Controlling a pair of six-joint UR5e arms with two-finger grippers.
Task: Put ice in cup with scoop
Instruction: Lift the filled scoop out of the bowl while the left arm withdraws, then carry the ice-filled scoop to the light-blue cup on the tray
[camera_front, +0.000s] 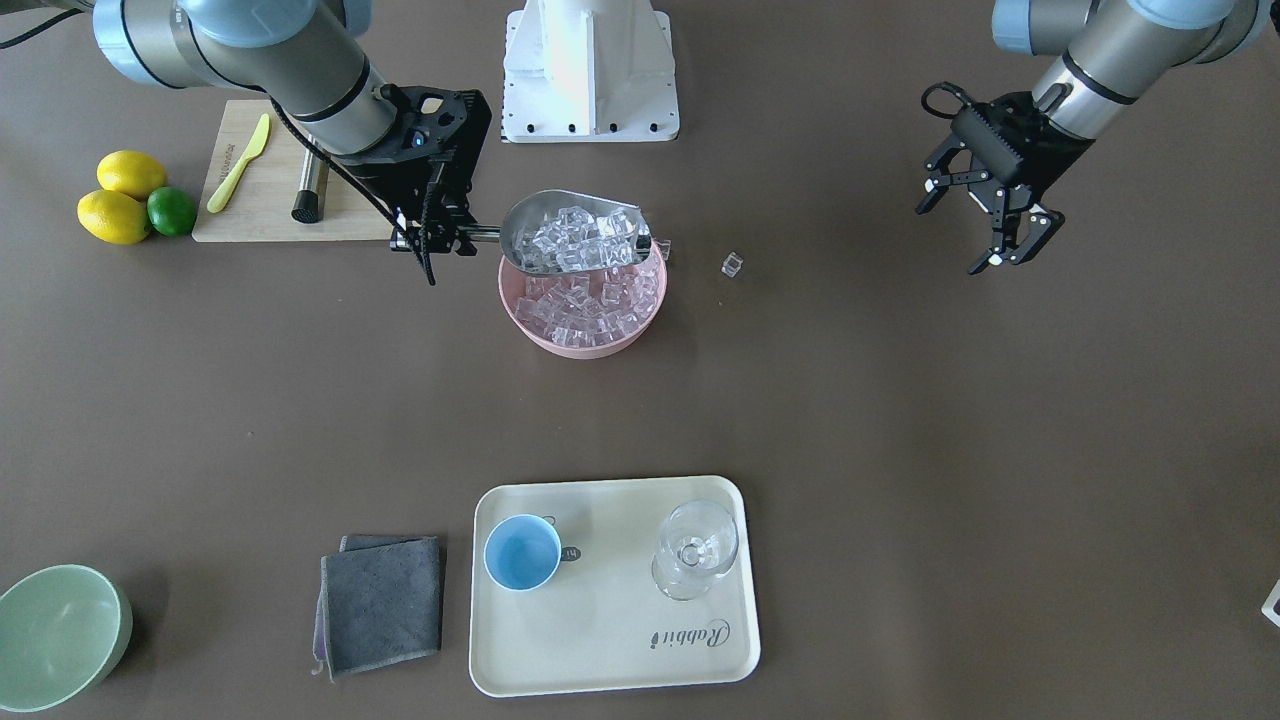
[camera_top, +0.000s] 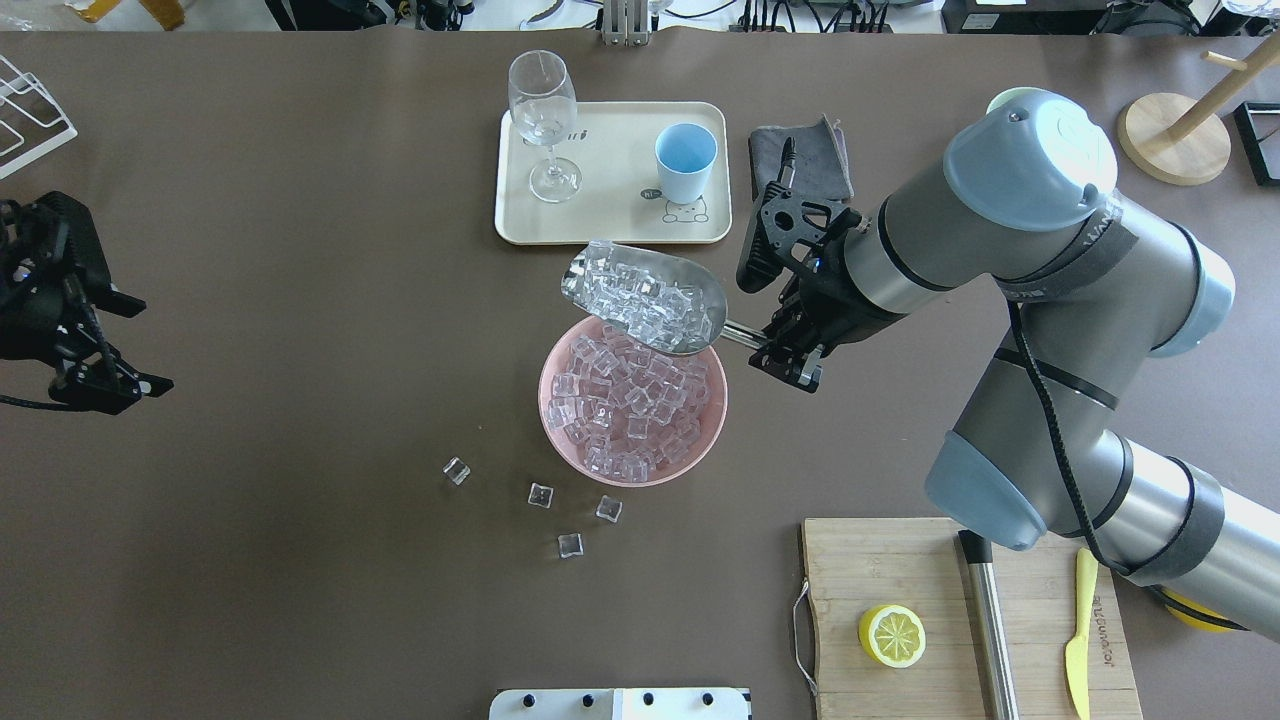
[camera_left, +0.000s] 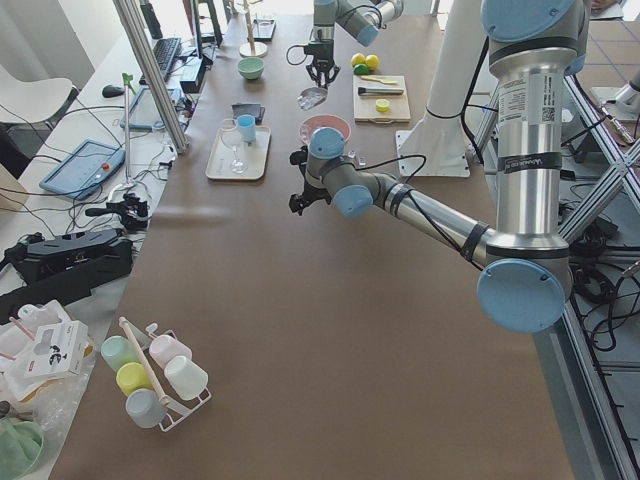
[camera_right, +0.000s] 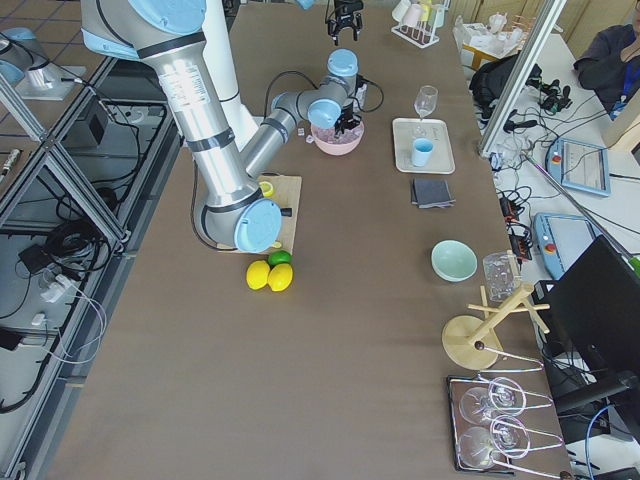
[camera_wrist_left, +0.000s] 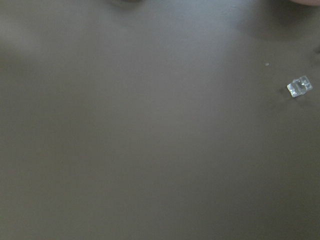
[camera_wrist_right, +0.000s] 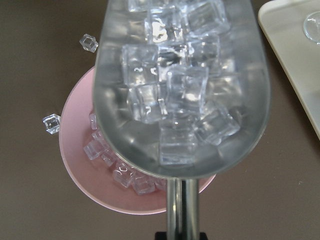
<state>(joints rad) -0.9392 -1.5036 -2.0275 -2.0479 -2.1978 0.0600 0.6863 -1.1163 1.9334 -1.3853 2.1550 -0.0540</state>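
Observation:
The steel scoop (camera_top: 645, 298) is heaped with clear ice (camera_wrist_right: 175, 95) and hangs just above the pink bowl (camera_top: 549, 400), which holds more ice cubes (camera_front: 590, 305). My right gripper (camera_top: 790, 355) is shut on the scoop's thin handle (camera_wrist_right: 181, 210). The light-blue cup (camera_top: 686, 160) stands upright and empty on the cream tray (camera_top: 610, 215), beyond the bowl. Far off at the table's side, my left gripper (camera_front: 975, 225) hangs open and holds nothing.
A wine glass (camera_top: 545, 110) shares the tray. Several loose cubes (camera_top: 540, 495) lie on the table by the bowl. A grey cloth (camera_top: 800, 150) is next to the tray. The cutting board (camera_top: 900, 570) carries a lemon half, a muddler and a yellow knife.

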